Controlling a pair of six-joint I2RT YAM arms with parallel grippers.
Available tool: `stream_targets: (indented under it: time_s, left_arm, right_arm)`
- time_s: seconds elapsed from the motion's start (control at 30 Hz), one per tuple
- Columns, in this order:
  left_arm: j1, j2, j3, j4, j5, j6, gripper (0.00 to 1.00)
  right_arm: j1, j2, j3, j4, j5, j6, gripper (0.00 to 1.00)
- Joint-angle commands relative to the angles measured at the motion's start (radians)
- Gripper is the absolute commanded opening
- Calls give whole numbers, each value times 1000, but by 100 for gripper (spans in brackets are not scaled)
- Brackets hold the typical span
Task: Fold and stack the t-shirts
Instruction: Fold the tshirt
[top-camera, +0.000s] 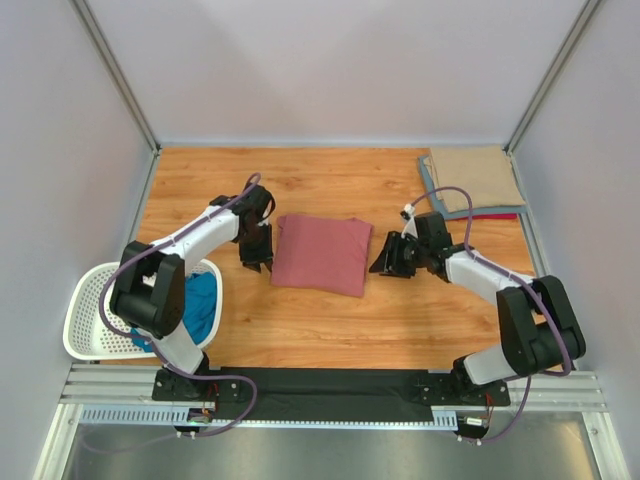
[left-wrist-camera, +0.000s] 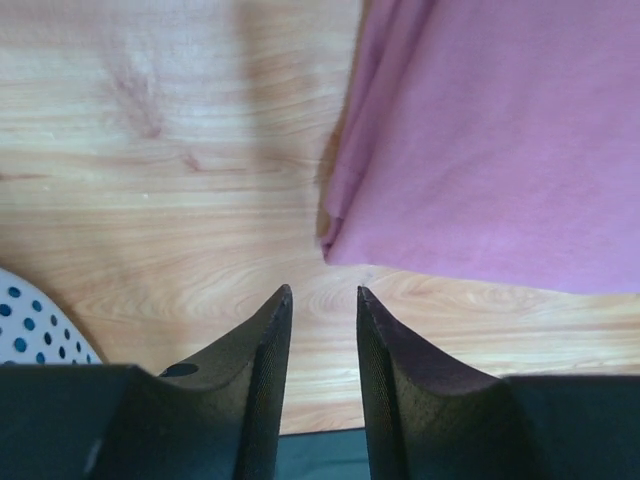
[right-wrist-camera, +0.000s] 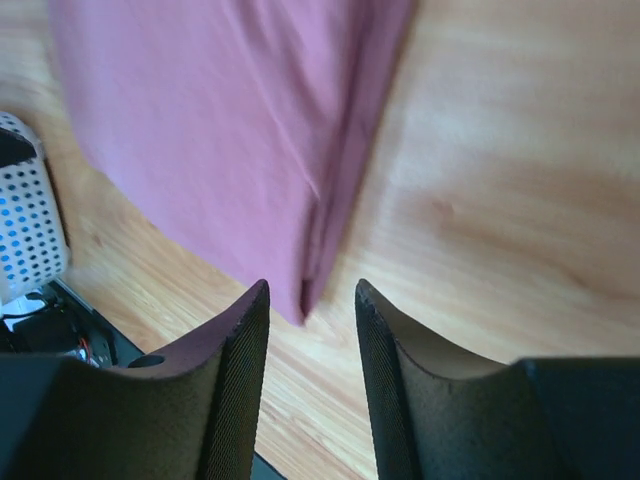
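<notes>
A dusty rose-red t-shirt lies folded into a rectangle in the middle of the table. My left gripper hangs just off its left edge, open and holding nothing. The left wrist view has the shirt's near corner just ahead of the parted left gripper. My right gripper sits off the shirt's right edge, also open and holding nothing. In the right wrist view the folded corner lies just beyond the right gripper. A tan t-shirt tops a folded stack at the back right. A teal t-shirt lies in the basket.
A white perforated basket stands at the near left beside the left arm's base, its rim showing in the left wrist view and the right wrist view. Grey-blue and red cloth edges peek from under the tan shirt. Grey walls enclose the table.
</notes>
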Motion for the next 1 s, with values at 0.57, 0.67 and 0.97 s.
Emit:
stream_targets:
  time_s: [0.57,0.67,0.97]
  left_arm:
    - [-57,139,8,124,65,-14,37]
    - [-57,151,2,127,42,-23,37]
    - [-57,202,1,87,-99,-48,37]
  right_arm:
    - [-56,410,415,79,-19,-114,42]
    - [-68,445,420,119,-38,-114,33]
    - [-156,460,392,294,-173,-91,0]
